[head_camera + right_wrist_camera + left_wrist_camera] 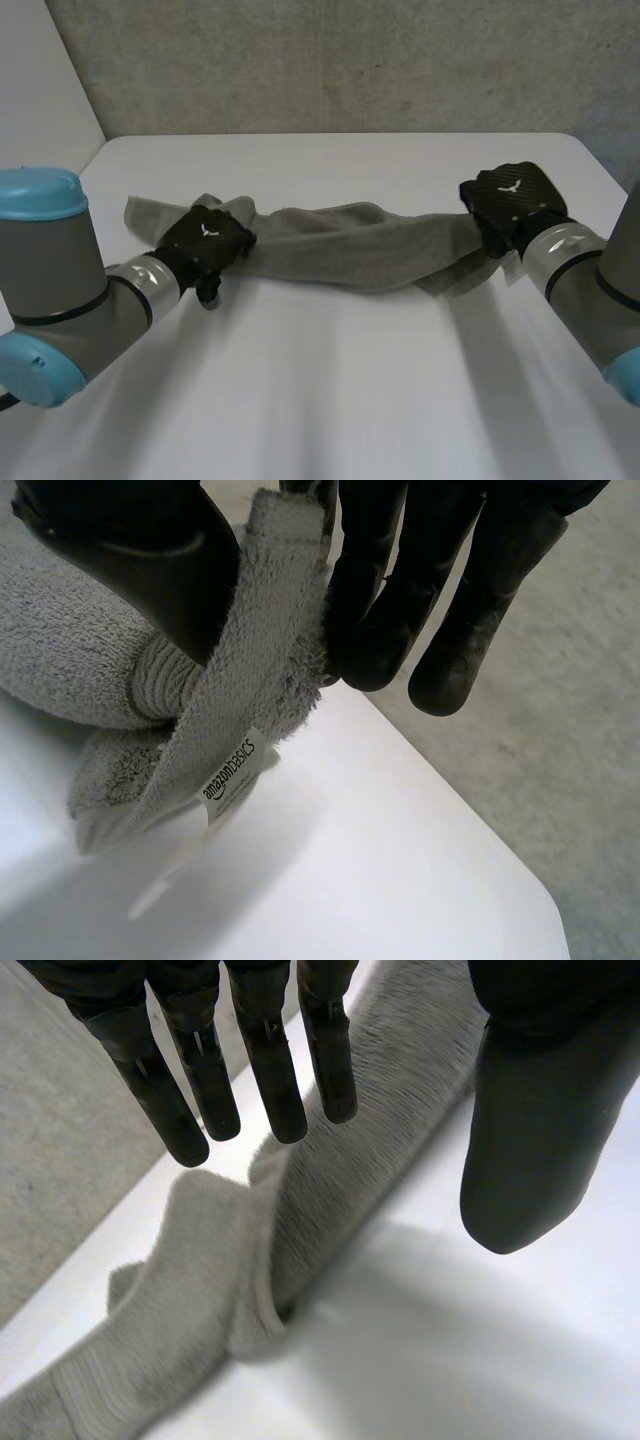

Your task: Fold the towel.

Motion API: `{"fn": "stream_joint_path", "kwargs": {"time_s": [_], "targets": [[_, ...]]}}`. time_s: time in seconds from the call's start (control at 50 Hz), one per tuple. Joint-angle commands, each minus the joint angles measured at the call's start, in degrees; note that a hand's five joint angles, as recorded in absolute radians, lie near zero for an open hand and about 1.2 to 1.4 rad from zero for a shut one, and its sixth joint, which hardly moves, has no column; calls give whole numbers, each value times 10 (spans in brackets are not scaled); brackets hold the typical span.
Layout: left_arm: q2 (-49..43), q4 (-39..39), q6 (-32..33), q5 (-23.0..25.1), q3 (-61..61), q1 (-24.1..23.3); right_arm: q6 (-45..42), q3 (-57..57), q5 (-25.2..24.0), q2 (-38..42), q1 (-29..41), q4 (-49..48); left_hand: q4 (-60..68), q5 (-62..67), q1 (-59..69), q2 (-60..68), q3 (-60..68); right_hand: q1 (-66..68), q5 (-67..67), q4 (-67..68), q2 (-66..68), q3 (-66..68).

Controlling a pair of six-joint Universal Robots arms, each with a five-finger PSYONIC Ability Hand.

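Grey towel lies on the white bench, bunched lengthwise into a loose, rope-like strip that runs across the middle of the bench from one hand to the other. The middle span rests on the bench surface. The end by the left hand spreads a little wider and flatter, reaching past that hand toward the bench's left edge.

Left hand: sits over the towel near its left end, back of the hand up. In the left wrist view the fingers are straight and spread side by side, with the thumb held well apart from them. The towel passes under the palm in the gap between fingers and thumb. Nothing is pinched, and I cannot tell whether the fingertips touch the cloth.

Right hand: at the towel's right end, near the far right part of the bench. In the right wrist view the thumb and fingers are pressed together on a folded edge of the towel, pinching it between them. Below the pinch the cloth hangs down to the bench in a small heap. A white label printed "amazonbasics" is sewn to that edge and points down at the bench.

Both arms reach in from opposite sides.
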Motion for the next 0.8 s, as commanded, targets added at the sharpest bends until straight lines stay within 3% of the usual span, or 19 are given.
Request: {"fn": "stream_joint_path", "kwargs": {"time_s": [0.02, 0.18, 0.28, 0.44, 0.62, 0.68, 0.72, 0.8], "targets": [[-5, 4, -5, 6, -32, 19, 32, -12, 10, 18, -27, 0, -45, -135, -45, -40, -44, 41, 34, 35, 45, 38], [-54, 38, -36, 6, -14, 29, 31, -15, 9, 31, -26, 2, -60, -150, -60, -56, -59, 41, 34, 35, 45, 38], [-74, 88, -114, 3, 10, 30, 31, -14, 8, 40, -21, 2, -67, -157, -67, -62, -66, 41, 34, 35, 45, 38], [-102, 104, -220, 0, 44, 30, 31, -13, 6, 42, -20, 2, -60, -150, -61, -56, -59, 41, 34, 35, 45, 38], [-134, 99, -236, -2, 80, 28, 30, -14, 5, 49, -22, 2, -50, -140, -50, -45, -49, 41, 34, 35, 45, 38], [-148, 98, -236, -3, 91, 27, 30, -15, 4, 50, -23, 2, -28, -118, -29, -24, -27, 41, 34, 35, 45, 38], [-161, 97, -236, -2, 102, 27, 30, -15, 4, 50, -24, 2, 90, 0, 90, 95, 91, 41, 34, 35, 45, 38], [-172, 98, -236, -2, 108, 27, 29, -16, 4, 52, -26, 2, 180, 90, 180, 185, 181, 41, 34, 35, 45, 38]]}}
